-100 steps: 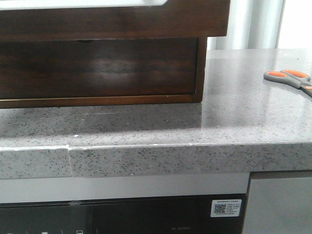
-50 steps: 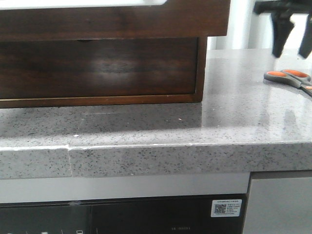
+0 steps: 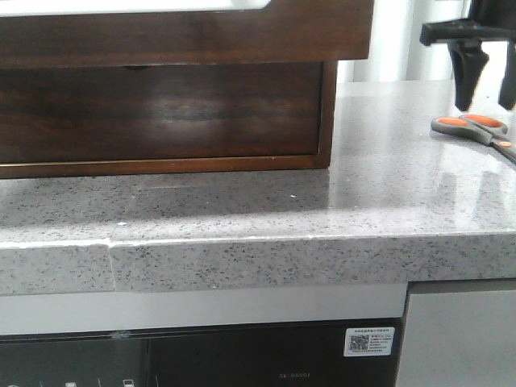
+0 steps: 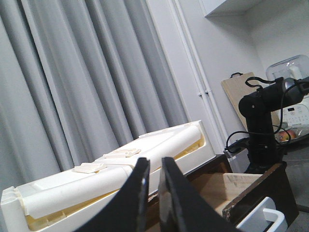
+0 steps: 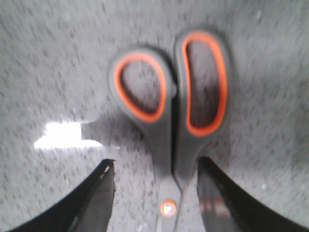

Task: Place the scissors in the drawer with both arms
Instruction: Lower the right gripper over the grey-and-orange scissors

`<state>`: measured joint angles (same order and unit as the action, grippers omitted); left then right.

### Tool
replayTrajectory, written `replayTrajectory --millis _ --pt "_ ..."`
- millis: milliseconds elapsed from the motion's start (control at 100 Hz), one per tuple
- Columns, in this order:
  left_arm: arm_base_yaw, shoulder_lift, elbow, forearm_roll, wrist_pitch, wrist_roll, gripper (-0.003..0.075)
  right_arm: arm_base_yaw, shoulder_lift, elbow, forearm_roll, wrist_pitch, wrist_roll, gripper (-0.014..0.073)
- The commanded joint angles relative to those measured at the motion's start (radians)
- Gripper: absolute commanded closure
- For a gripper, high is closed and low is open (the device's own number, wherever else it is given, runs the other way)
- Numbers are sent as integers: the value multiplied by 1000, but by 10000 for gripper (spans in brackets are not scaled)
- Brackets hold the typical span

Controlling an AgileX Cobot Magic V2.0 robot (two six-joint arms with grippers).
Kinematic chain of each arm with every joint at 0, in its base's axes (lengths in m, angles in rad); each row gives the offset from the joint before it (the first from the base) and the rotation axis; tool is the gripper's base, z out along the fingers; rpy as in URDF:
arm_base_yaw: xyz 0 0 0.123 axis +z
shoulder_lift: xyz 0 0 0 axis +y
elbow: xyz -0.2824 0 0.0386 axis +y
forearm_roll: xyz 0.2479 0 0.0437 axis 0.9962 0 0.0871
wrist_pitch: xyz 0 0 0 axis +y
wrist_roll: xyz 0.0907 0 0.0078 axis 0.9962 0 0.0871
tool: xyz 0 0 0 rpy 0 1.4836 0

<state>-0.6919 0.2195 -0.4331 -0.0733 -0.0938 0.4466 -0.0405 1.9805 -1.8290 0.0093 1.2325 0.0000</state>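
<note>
Scissors between right end effector fingers

A speckled grey stone tabletop fills the middle of the front view, its thick front edge showing a thin vertical seam at about 8 o'clock. Under the edge runs a pale grey strip, and below that a glossy black appliance panel with a small white sticker bearing a QR code at 5 o'clock. A light grey cabinet door sits just beside the panel at the lower right.

In the left wrist view, long grey pleated curtains hang behind a white moulded foam block. At 3 o'clock a pale wooden cutting board leans against the white wall
</note>
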Motion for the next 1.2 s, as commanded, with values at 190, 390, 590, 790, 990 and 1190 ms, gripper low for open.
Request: replayTrajectory --millis 190,390,590,790,990,1190 --pt "-5 10 -30 -10 -74 -6 716 3 -296 22 24 64 0 292" --pt "-5 10 -30 -10 -74 -6 716 33 -483 95 29 64 0 292" --pt "-5 10 -30 -10 -72 -6 716 79 -594 359 13 -89 0 292" --pt "-5 10 -30 -10 -70 -6 716 79 -617 538 -25 -333 0 292" --pt "-5 10 -30 -10 -70 -6 716 76 -521 519 -48 -361 0 292" --pt "-5 10 -30 -10 -70 -6 716 13 -449 517 -48 -391 8 292"
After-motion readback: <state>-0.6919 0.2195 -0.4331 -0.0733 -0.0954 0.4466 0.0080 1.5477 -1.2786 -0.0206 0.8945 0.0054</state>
